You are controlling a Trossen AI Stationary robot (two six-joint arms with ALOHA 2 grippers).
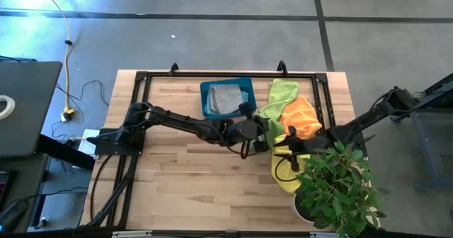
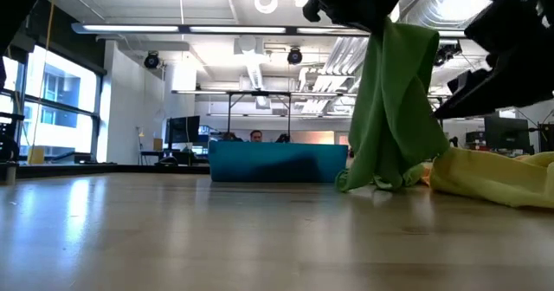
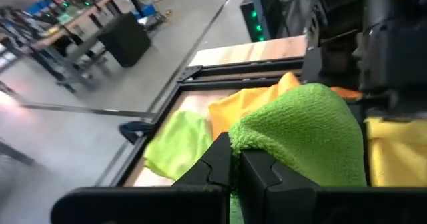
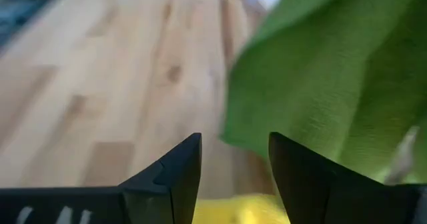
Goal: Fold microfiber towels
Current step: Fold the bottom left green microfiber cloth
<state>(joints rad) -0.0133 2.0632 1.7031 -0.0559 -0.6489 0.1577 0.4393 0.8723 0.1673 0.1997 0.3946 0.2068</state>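
A green towel (image 2: 394, 109) is held lifted above the table (image 1: 177, 188), its top edge pinched in the clenched fingers of the left gripper (image 3: 235, 167), its lower end trailing beside the yellow towel (image 2: 493, 177) and the rest of the pile. The right gripper (image 4: 233, 159) is poised close to the hanging cloth, fingers spread and empty. The pick-and-spread step appears to be under way; next, a free corner probably needs to be caught by the right gripper so the towel can be laid flat.

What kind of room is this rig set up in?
Probably an open-plan lab or workshop: a polished concrete floor surrounds the wooden table, and the low view shows exposed ceiling ducts and monitor-laden desks behind.
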